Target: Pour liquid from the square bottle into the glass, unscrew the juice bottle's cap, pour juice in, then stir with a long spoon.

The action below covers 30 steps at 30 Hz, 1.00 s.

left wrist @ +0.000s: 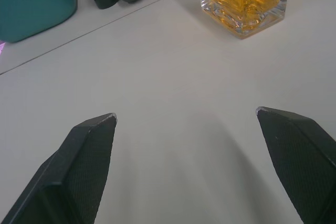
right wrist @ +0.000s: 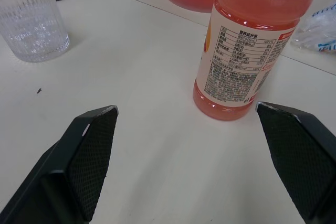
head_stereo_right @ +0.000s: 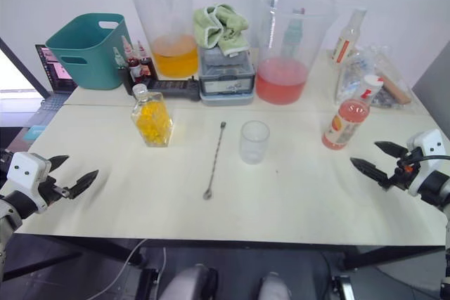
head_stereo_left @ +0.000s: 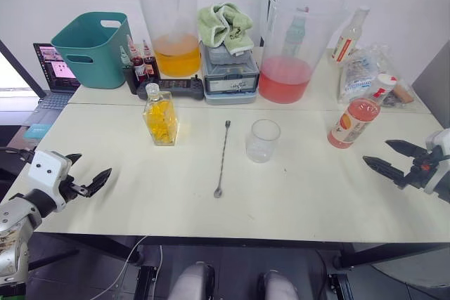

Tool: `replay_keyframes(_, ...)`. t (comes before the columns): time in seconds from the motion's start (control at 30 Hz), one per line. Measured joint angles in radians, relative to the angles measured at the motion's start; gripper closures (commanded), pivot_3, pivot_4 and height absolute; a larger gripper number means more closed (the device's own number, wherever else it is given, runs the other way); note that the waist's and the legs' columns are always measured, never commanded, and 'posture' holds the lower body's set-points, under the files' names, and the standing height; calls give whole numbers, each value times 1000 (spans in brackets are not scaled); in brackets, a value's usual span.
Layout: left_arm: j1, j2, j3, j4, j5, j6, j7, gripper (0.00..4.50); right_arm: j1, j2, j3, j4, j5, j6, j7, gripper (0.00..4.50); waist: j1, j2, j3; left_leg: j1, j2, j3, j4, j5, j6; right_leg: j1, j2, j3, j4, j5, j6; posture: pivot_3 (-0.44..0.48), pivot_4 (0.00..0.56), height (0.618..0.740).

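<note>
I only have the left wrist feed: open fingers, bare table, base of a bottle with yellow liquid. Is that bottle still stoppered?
Observer: Yes, the square bottle has its pale stopper on, standing upright.
Operator: Where's the glass?
Observer: The glass stands empty near the table's middle, with the long spoon lying flat between it and the square bottle.
Operator: Right arm busy?
Observer: No. The right gripper is open and holds nothing, just short of the juice bottle, whose cap is on.
</note>
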Motion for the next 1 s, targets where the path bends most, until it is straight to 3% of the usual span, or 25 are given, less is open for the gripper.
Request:
replay_keyframes(0.23, 19, -9, 1, -11, -16, 12, 4, 0, 0, -12, 9, -7, 10, 25, 47, 28, -1, 0, 0, -1, 0, 1, 0, 0, 0, -1, 0, 1, 0, 0, 0, 0, 150, 740)
replay_keyframes(0.47, 71, -62, 10, -128, -42, 73, 69, 0, -53, -59, 92, -227, 126, 245, 161, 28, -6, -1, 0, -3, 3, 2, 0, 0, 0, -5, 1, 4, 0, 1, -2, 0, 150, 740)
replay_keyframes(0.7, 123, -216, 26, -350, -79, 147, 224, 0, -134, -88, 191, -367, 215, 400, 250, 28, 6, -2, 1, -5, 3, 2, 0, 0, 0, -6, 0, 5, -1, 2, -2, 0, 150, 740)
replay_keyframes(1.0, 33, -418, -151, -538, -49, 259, 473, 0, -283, -91, 232, -510, 329, 524, 262, 28, 31, -5, 1, -6, 1, 2, 1, 0, 1, -5, 1, 6, -1, 3, -2, 0, 150, 740)
